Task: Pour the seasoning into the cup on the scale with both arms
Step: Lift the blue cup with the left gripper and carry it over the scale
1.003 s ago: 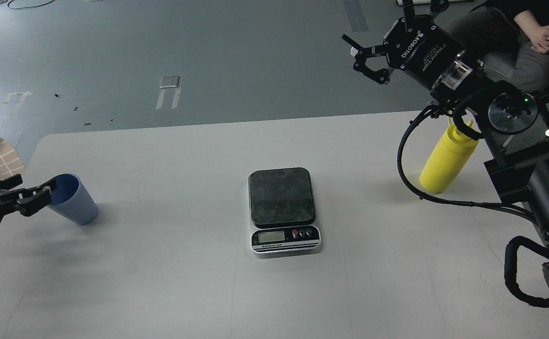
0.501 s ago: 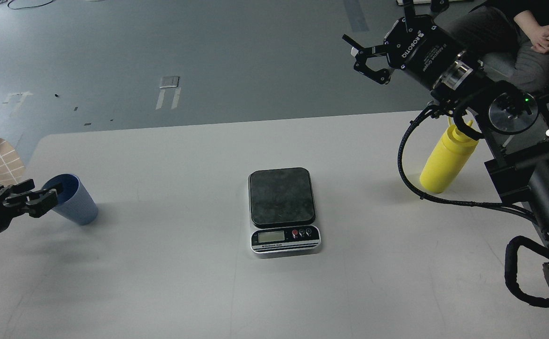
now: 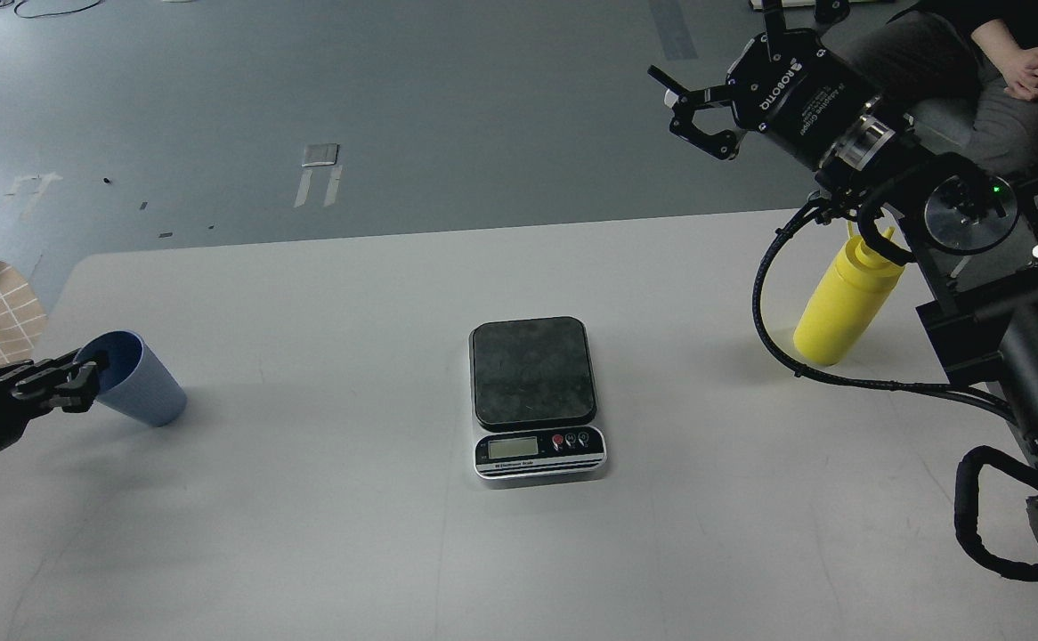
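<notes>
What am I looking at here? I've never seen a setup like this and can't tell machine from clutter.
This one picture comes from a camera in a humanoid robot's head, looking down at a white table. The black jointed things at both sides are its own arms. The left gripper is low beside the rim of a light blue cup; whether it grips is unclear. The right gripper is raised, open and empty. In the middle sits a small kitchen scale, nothing on it. A yellow squeeze bottle stands on the right, partly behind a cable. A person sits beyond.
</notes>
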Tool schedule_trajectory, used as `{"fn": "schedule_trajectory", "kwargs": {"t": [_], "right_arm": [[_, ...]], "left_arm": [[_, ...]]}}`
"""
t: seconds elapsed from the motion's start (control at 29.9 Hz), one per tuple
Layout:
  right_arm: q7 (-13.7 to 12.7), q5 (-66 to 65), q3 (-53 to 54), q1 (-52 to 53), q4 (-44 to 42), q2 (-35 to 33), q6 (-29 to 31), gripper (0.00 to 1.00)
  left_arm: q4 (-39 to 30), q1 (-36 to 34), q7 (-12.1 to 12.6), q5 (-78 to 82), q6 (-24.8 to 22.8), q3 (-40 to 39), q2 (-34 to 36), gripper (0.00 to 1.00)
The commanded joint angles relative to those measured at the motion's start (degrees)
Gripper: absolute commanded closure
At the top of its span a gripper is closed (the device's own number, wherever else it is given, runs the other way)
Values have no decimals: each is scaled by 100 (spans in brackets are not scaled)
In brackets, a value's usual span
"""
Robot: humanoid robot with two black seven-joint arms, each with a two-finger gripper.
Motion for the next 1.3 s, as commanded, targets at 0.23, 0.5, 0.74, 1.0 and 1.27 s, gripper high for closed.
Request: {"fn": "schedule_trajectory", "kwargs": {"t": [0.23, 0.5, 0.74, 1.0, 1.27], "right_arm": [[2, -5, -3, 0, 9, 1, 0, 0], [2, 4, 5, 0, 9, 1, 0, 0], [2, -5, 58, 9, 9, -17, 0, 0], [2, -5, 58, 26, 0, -34, 0, 0], [2, -5, 120, 44, -8, -34, 0, 0]], "left_arm": [[-19, -597, 1, -377, -93, -26, -27, 100], [-528, -2048, 1, -368, -1525, -26, -45, 100], [-1302, -2874, 1, -350, -2298, -9, -720, 100], [-1636, -3323, 1, -35, -2950, 219, -1590, 100], [-1637, -3789, 1, 168, -2959, 1090, -2242, 100]]}}
